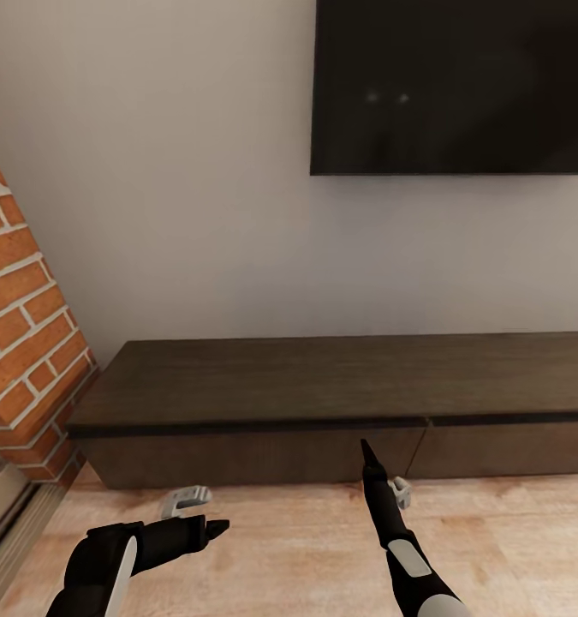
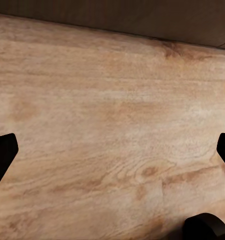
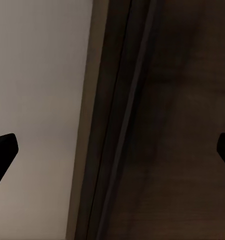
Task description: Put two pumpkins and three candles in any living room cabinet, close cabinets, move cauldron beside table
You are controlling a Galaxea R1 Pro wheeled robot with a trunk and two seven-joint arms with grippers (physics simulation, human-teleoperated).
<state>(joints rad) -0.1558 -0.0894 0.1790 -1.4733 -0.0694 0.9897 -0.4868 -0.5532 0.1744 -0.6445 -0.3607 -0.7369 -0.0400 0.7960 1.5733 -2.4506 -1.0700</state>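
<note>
The long, low dark brown cabinet (image 1: 323,386) runs along the wall ahead, its drawer fronts flush and shut, with a seam between two fronts near the middle. My right gripper (image 1: 383,471) is open and points up at the cabinet's front, close to that seam. The right wrist view looks along the dark cabinet front (image 3: 182,125) and the pale wall beside it. My left gripper (image 1: 201,514) is open and hovers low over the wooden floor (image 2: 112,125) just in front of the cabinet base (image 2: 142,20). Nothing is between either gripper's fingers. The pumpkins, candles and cauldron are out of view.
A red brick column (image 1: 23,343) juts out at the left, close to the cabinet's left end. A large black TV (image 1: 455,86) hangs on the wall above the cabinet. Light wooden floor (image 1: 289,557) stretches between me and the cabinet.
</note>
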